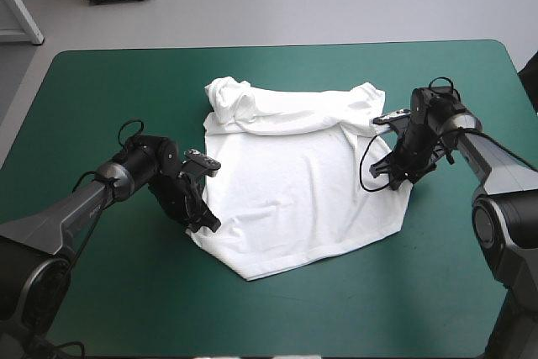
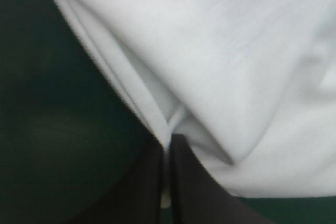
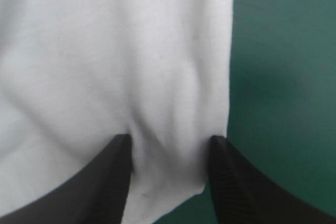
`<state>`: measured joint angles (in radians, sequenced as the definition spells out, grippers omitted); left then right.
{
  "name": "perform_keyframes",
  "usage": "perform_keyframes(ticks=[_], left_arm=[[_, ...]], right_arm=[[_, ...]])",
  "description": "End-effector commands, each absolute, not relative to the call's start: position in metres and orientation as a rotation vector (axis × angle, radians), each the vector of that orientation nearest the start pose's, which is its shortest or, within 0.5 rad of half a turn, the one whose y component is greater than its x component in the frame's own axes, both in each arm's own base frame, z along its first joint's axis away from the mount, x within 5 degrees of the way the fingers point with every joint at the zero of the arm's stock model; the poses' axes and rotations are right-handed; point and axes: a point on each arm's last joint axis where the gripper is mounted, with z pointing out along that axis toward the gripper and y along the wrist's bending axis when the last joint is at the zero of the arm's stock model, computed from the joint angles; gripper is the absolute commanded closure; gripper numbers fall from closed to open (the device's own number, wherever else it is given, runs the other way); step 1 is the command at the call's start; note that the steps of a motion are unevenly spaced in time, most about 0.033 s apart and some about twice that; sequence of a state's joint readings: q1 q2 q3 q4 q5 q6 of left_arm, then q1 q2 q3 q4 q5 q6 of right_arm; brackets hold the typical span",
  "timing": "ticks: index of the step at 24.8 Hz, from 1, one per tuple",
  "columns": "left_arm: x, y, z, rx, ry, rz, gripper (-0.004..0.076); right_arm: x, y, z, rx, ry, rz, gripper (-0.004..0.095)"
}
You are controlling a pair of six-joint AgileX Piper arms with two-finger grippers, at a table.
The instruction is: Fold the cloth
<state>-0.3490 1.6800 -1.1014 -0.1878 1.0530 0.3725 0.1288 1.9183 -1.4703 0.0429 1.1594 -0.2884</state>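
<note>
Counter (image 1: pixel 101 90), teal-green cover: one white T-shirt (image 1: pixel 294 182), spread mostly flat at centre, far edge rumpled and folded over. Left hand (image 2: pixel 167 140): black fingers (image 2: pixel 147 187) all but closed, pinching a fold at the shirt's left edge. Right hand (image 3: pixel 170 140): fingers apart, straddling the shirt's right edge, cloth lying between them.

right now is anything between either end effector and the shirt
Nothing visible. The left end effector is shut on an edge of the T-shirt; the right end effector is open, cloth between its fingers.
</note>
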Motion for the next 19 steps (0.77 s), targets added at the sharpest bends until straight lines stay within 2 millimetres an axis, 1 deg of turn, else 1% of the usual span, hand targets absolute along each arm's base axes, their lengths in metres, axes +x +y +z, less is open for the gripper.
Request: perform_keyframes(ticks=[1,2,3,5,7,11,14,15,16,17,18,19], left_arm=[[0.273,-0.124,0.221,0.949,2.958,-0.353,0.0746],[0.273,-0.124,0.222,0.949,2.955,-0.353,0.0746],[0.272,-0.124,0.223,0.949,2.953,-0.353,0.0746],[0.274,-0.124,0.225,0.948,2.945,-0.353,0.0746],[0.276,-0.125,0.232,0.957,2.92,-0.344,0.0746],[0.277,-0.124,0.262,0.968,2.841,-0.322,0.0746],[0.276,-0.122,0.289,0.972,2.78,-0.289,0.0746],[0.274,-0.121,0.298,0.971,2.765,-0.28,0.0746],[0.271,-0.119,0.313,0.969,2.737,-0.263,0.0746],[0.269,-0.117,0.321,0.968,2.725,-0.258,0.0746],[0.265,-0.115,0.334,0.959,2.699,-0.246,0.0746],[0.261,-0.112,0.347,0.942,2.672,-0.225,0.0746]], right_arm=[[0.373,0.054,0.225,-0.618,3.038,0.049,0.0721],[0.373,0.054,0.222,-0.62,3.055,0.056,0.0855],[0.373,0.055,0.22,-0.617,3.068,0.057,0.0924],[0.371,0.055,0.219,-0.608,3.088,0.06,0.0921],[0.37,0.055,0.222,-0.604,3.103,0.064,0.0921],[0.365,0.055,0.247,-0.583,3.035,0.069,0.0921],[0.358,0.054,0.277,-0.549,2.952,0.07,0.0921],[0.355,0.054,0.29,-0.534,2.913,0.067,0.0921],[0.351,0.053,0.304,-0.521,2.87,0.068,0.0921],[0.346,0.053,0.319,-0.514,2.824,0.067,0.0921],[0.341,0.053,0.332,-0.507,2.784,0.07,0.0921],[0.333,0.053,0.353,-0.496,2.719,0.082,0.0921]])
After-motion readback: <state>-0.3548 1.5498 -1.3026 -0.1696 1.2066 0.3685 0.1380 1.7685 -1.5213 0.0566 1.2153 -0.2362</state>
